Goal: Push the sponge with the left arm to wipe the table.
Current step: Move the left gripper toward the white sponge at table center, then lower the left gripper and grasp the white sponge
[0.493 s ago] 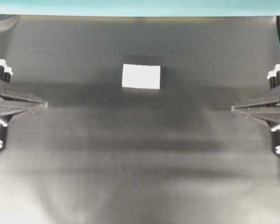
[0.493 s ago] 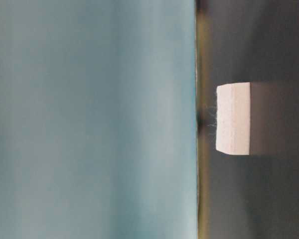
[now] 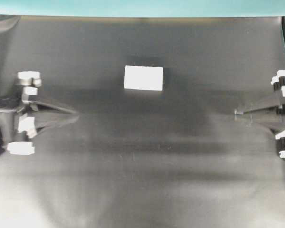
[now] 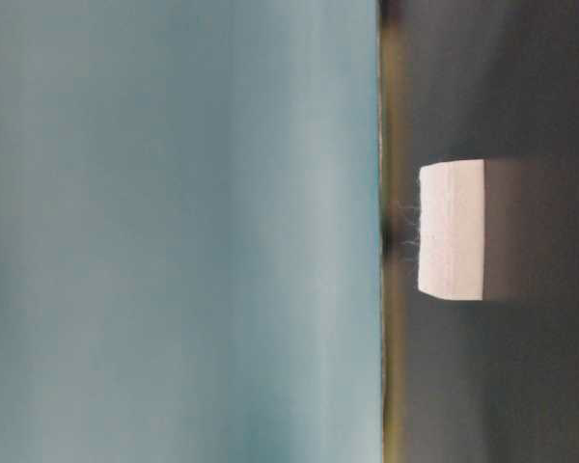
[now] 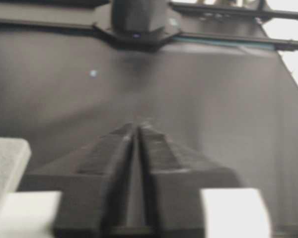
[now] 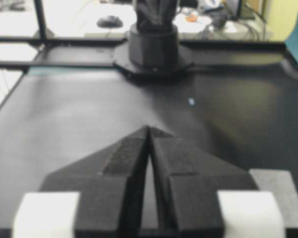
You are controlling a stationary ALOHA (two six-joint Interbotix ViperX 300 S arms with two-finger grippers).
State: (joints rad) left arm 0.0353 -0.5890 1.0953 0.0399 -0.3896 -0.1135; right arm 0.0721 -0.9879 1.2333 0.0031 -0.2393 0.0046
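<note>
1. The left pincer (image 3: 75, 114) hovers with its tips pressed together, holding nothing, a blunt wedge suited to shoving.
2. The sponge (image 3: 143, 78) lies flat mid-surface (image 3: 142, 180), well apart from it.
3. The right pincer (image 3: 237, 112), likewise closed and empty, sits parked.

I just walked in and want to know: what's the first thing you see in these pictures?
The bright white sponge jumps out, sitting alone on the dark table, a bit behind the middle. Next come two pointed black grippers aiming at each other: the left gripper at the left edge, the right gripper at the right edge, both pinched shut and touching nothing.
</note>
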